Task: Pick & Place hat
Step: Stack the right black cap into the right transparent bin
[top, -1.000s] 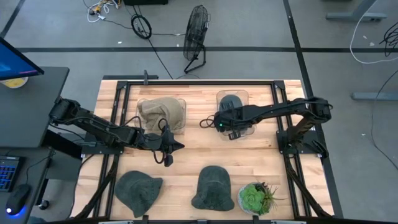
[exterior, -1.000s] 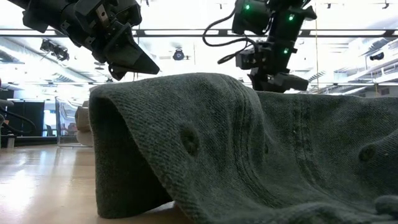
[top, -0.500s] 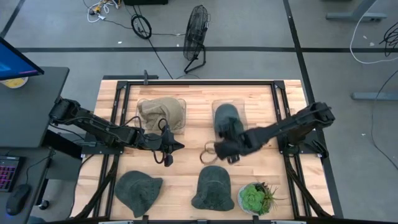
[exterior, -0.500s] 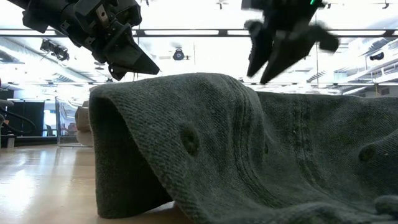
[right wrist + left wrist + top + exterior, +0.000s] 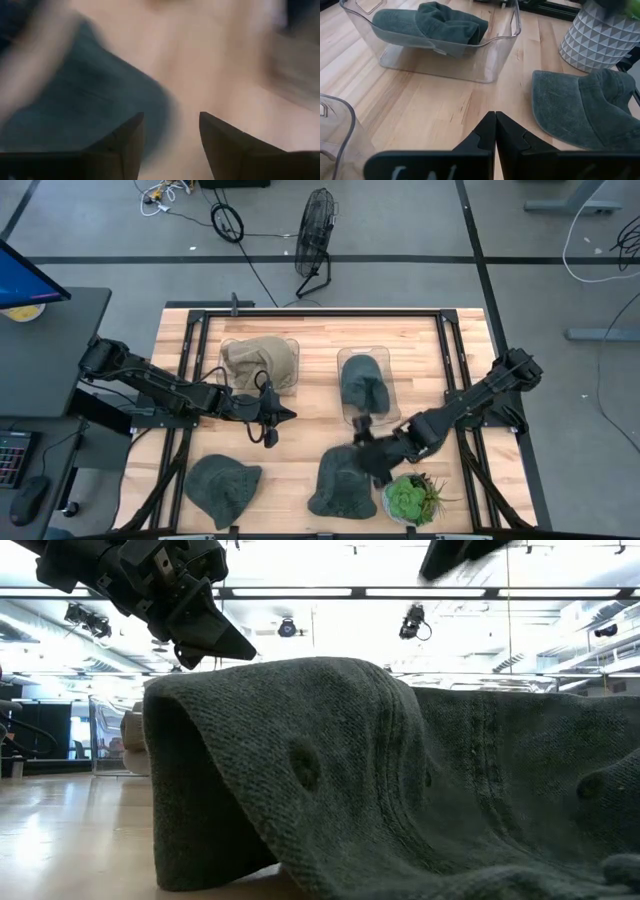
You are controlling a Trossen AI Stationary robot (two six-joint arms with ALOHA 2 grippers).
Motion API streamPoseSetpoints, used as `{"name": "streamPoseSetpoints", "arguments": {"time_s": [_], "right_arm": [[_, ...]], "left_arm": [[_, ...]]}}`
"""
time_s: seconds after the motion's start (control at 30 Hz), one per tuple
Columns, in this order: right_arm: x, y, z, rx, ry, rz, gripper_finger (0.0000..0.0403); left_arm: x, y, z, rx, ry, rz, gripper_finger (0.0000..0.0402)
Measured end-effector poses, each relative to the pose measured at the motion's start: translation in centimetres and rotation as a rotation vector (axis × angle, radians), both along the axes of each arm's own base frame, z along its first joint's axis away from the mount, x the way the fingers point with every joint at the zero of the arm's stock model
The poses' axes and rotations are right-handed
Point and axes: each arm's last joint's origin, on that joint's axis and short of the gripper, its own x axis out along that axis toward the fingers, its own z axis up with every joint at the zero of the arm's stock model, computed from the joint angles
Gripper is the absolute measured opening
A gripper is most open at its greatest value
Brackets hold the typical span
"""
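Two dark green hats lie flat on the near part of the table, one to the left and one in the middle, which fills the low view. My right gripper hovers open over the middle hat's far edge, touching nothing. It shows at the top of the low view. My left gripper is shut and waits above bare wood left of centre. A third green hat lies in a clear bin.
A clear bin with a tan hat stands at the far left. The bin with the green hat has its rim near the centre. A potted plant in a white pot stands right beside the middle hat, close to my right gripper.
My right gripper has swept fast from the far right bin toward the near edge and up, ending over the middle green hat. The green hat stays in that bin, which has slid a little toward the near edge. My left arm has kept still.
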Motion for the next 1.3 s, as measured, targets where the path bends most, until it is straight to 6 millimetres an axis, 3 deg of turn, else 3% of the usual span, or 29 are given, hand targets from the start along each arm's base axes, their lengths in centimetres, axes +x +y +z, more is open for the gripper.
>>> {"name": "streamPoseSetpoints", "arguments": {"time_s": [0.13,0.3,0.6,0.77,1.1,1.3], "right_arm": [[0.0,1.9,0.1,0.218,-0.054,0.048,0.0190],[-0.3,2.8,-2.1,0.320,-0.121,0.028,0.0190],[-1.0,1.6,-6.1,0.384,-0.184,-0.031,0.0190],[0.0,0.5,-5.6,0.431,-0.208,-0.046,0.0190],[2.1,0.5,-2.0,0.502,-0.183,-0.038,0.0190],[4.1,2.1,-4.5,0.396,0.018,-0.033,0.0190]], "left_arm": [[0.0,0.0,0.0,0.000,0.001,0.000,0.0014],[0.0,0.0,0.0,0.000,0.000,0.000,0.0014],[0.1,0.0,0.1,-0.005,-0.012,0.002,0.0014],[0.1,0.0,0.1,-0.007,-0.017,0.002,0.0014],[0.1,0.0,0.3,-0.011,-0.032,0.002,0.0014],[0.2,0.0,0.5,-0.015,-0.056,0.001,0.0014]]}}
